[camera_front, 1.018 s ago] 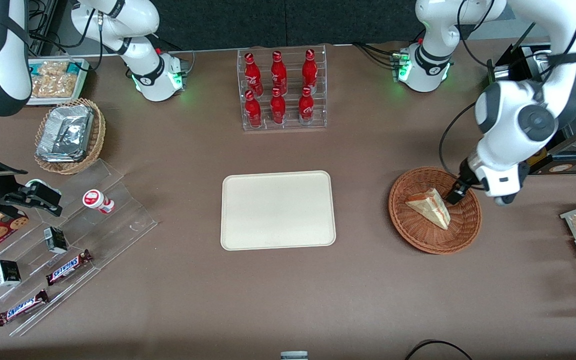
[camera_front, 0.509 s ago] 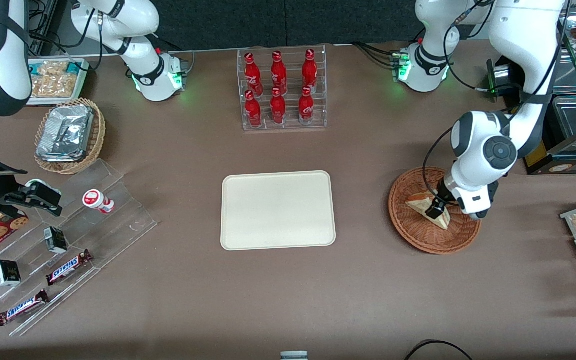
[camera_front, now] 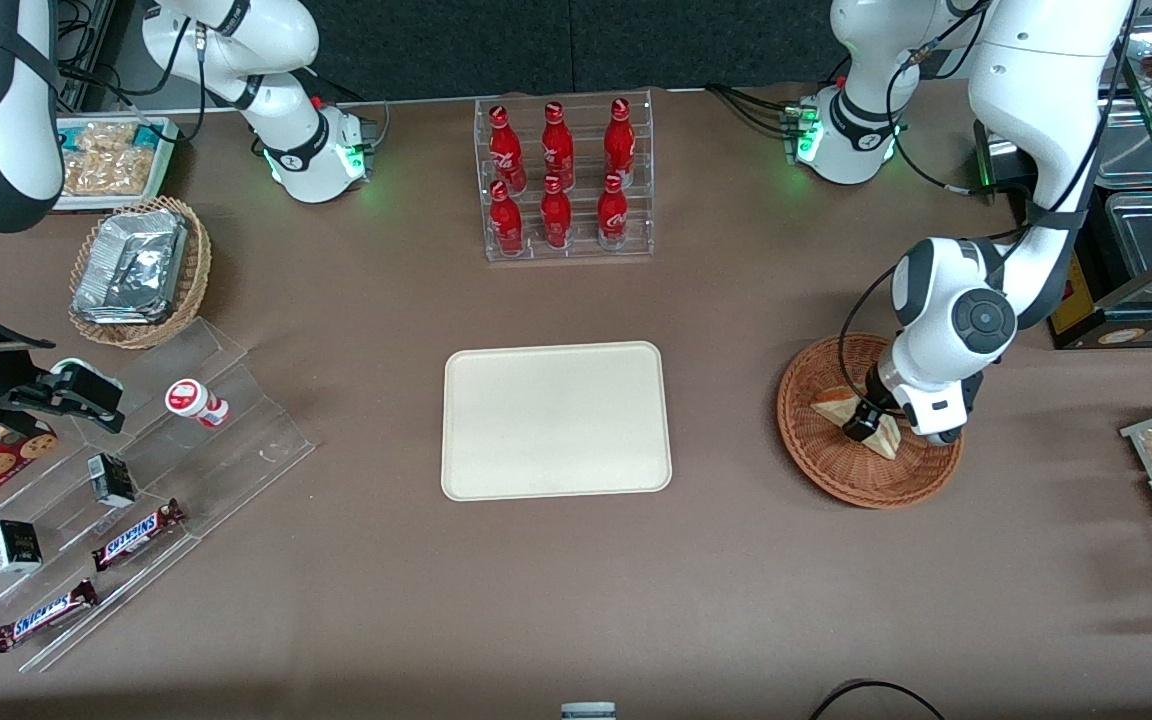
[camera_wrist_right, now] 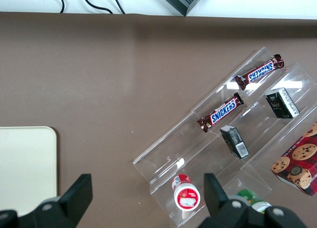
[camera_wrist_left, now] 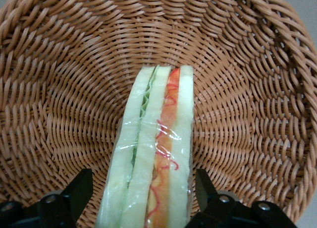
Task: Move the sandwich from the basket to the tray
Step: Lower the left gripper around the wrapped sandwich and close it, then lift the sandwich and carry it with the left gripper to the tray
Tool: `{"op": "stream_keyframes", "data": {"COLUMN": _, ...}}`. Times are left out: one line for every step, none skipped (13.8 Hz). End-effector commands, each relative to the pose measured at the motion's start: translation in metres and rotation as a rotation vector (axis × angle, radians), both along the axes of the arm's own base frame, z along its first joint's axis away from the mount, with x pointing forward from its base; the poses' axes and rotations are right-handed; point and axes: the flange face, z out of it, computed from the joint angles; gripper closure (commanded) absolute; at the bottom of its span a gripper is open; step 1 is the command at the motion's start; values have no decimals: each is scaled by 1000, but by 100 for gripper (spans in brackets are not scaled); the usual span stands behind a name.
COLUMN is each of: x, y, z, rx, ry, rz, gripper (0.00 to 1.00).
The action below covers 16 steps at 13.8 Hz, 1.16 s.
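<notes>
Change since earlier frames: left arm has swung inward and lowered; gripper [camera_front: 864, 425], previously at the basket's rim edge, now sits over the sandwich at right of centre in the front view.
Table: brown surface, tray at frame centre, basket to its right.
Left arm: wrist folded down over the basket, apparently to bring the fingers down from above onto the wedge.
Tray [camera_front: 556, 420]: cream, bare, well apart from the basket; unchanged.
Basket [camera_front: 821, 465]: reddish-brown wicker, position unchanged; holds the sandwich.
Sandwich [camera_wrist_left: 156, 153]: rests inside the basket on the weave, filling edge turned up toward the wrist camera; not visibly shifted from earlier.
Gripper state: jaws spread wide, one finger [camera_wrist_left: 74, 196] on each side of the wedge, small gaps visible, no contact evident.
Reason for placement: judged a straddling pre-grasp, aligned across the bread faces so closing pinches the slices flat.
Task stage: judged at grasp approach; lift and transfer not yet done.
</notes>
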Motion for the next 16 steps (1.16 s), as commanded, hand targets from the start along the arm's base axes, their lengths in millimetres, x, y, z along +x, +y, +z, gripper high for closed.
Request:
{"op": "stream_keyframes", "data": {"x": -1, "y": -6, "z": 1, "rx": 7, "ry": -18, "rz": -1, "gripper": 76}}
{"op": "stream_keyframes", "data": {"x": -1, "y": -11, "z": 1, "rx": 8, "ry": -18, "rz": -13, "gripper": 81}}
{"op": "stream_keyframes", "data": {"x": -1, "y": -13, "z": 4, "rx": 10, "ry": -23, "rz": -25, "gripper": 81}}
{"op": "stream_keyframes", "data": {"x": 1, "y": -14, "z": 8, "rx": 9, "ry": -33, "rz": -35, "gripper": 81}}
{"op": "stream_keyframes", "data": {"x": 2, "y": -16, "z": 13, "rx": 9, "ry": -41, "rz": -49, "gripper": 88}}
{"op": "stream_keyframes", "data": {"x": 2, "y": -23, "z": 28, "rx": 8, "ry": -62, "rz": -81, "gripper": 92}}
{"op": "stream_keyframes", "data": {"x": 2, "y": -29, "z": 46, "rx": 9, "ry": -83, "rz": -137, "gripper": 93}}
{"op": "stream_keyframes", "data": {"x": 2, "y": -34, "z": 67, "rx": 11, "ry": -94, "rz": -197, "gripper": 93}}
{"op": "stream_keyframes", "data": {"x": 4, "y": -51, "z": 94, "rx": 14, "ry": -103, "rz": -287, "gripper": 93}}
{"op": "stream_keyframes", "data": {"x": 7, "y": -65, "z": 122, "rx": 18, "ry": -99, "rz": -352, "gripper": 92}}
{"op": "stream_keyframes", "data": {"x": 10, "y": -82, "z": 149, "rx": 20, "ry": -94, "rz": -403, "gripper": 91}}
{"op": "stream_keyframes", "data": {"x": 11, "y": -107, "z": 171, "rx": 21, "ry": -87, "rz": -465, "gripper": 87}}
{"op": "stream_keyframes", "data": {"x": 11, "y": -135, "z": 193, "rx": 18, "ry": -105, "rz": -543, "gripper": 87}}
{"op": "stream_keyframes", "data": {"x": 8, "y": -161, "z": 207, "rx": 17, "ry": -130, "rz": -604, "gripper": 87}}
{"op": "stream_keyframes", "data": {"x": 0, "y": -191, "z": 217, "rx": 40, "ry": -159, "rz": -678, "gripper": 87}}
{"op": "stream_keyframes", "data": {"x": -10, "y": -225, "z": 224, "rx": 79, "ry": -186, "rz": -759, "gripper": 87}}
